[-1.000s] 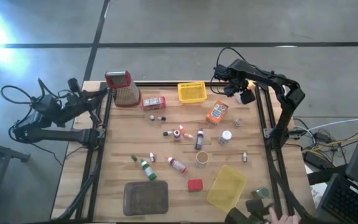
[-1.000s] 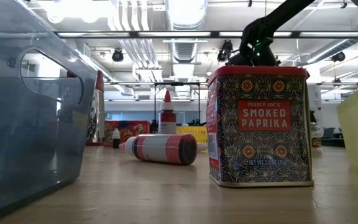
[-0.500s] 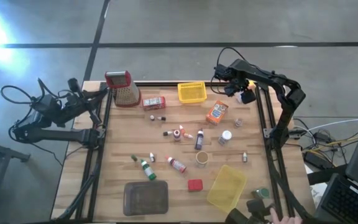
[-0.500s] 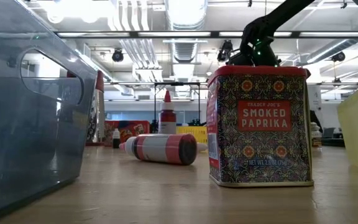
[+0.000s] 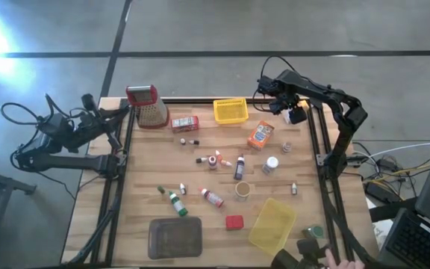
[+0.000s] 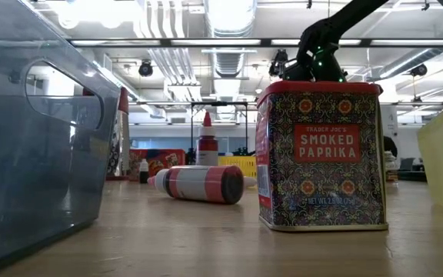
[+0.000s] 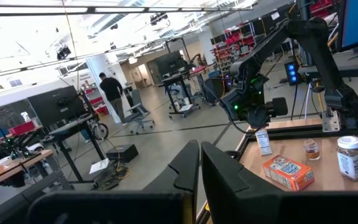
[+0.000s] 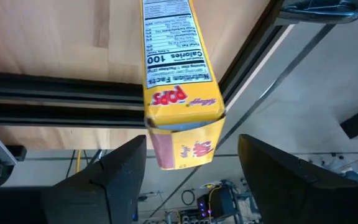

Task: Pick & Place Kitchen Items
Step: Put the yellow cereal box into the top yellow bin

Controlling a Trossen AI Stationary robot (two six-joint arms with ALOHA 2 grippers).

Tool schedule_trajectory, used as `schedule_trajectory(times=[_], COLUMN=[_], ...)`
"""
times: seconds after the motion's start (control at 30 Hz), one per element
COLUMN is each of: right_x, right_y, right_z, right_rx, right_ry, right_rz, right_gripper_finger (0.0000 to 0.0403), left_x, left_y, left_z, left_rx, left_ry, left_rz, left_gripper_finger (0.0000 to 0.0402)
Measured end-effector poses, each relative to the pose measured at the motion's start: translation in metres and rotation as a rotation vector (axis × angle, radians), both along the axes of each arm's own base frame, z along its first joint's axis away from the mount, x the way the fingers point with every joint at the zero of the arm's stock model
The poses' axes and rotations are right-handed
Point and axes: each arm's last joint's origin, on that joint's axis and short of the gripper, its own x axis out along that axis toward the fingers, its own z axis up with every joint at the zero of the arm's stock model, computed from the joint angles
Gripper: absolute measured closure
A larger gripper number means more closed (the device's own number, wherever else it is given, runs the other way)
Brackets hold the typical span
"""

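A small yellow cereal box (image 8: 179, 93), nutrition panel showing, stands at the table's far right corner (image 5: 296, 116), by the black frame rail. My right gripper (image 8: 191, 180) hangs over its upper end, slanting down, open, one finger on each side. My left gripper (image 7: 201, 168) is shut on nothing and held level over the table's far left corner. Across the table lie other kitchen items: an orange box (image 5: 260, 135), a red box (image 5: 185, 122), little bottles (image 5: 213, 197), a jar (image 5: 272, 164) and a red tin (image 6: 321, 154). My right gripper has one finger (image 8: 272, 180) standing apart from the box's upper end (image 8: 188, 134), with a gap showing. Whether the other finger (image 8: 114, 180) touches the box's side, I cannot tell.
A metal grater (image 5: 149, 106) and a yellow basket (image 5: 230, 110) stand along the far edge. A grey tray (image 5: 175, 237) and a second yellow basket (image 5: 273, 224) sit near the front. Black rails (image 5: 316, 149) frame the table. A person's hand (image 5: 340, 262) shows at the front right.
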Motion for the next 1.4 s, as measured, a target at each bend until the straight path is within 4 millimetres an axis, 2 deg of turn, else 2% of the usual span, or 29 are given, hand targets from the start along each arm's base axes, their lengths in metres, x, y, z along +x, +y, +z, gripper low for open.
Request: schedule_trajectory(times=[0.2,0.97,1.17,1.4], right_x=[-0.004,-0.027,-0.027,-0.022], right_y=[-0.003,-0.014,-0.014,-0.015], right_z=[-0.002,-0.027,-0.026,-0.016], right_rx=[0.024,0.045,0.037,0.005], right_ry=[-0.022,-0.029,-0.032,-0.061], right_rz=[-0.027,-0.138,-0.151,-0.147], right_gripper_finger=[0.014,0.0191,0.0219,0.0259], left_x=[0.0,0.0,0.0,0.0], left_y=[0.0,0.0,0.0,0.0], left_z=[0.0,0.0,0.0,0.0], left_rx=[0.0,0.0,0.0,0.0], left_ry=[0.0,0.0,0.0,0.0], left_rz=[0.0,-0.001,-0.001,0.0], left_gripper_finger=[0.0378,0.0378,0.0378,0.0378])
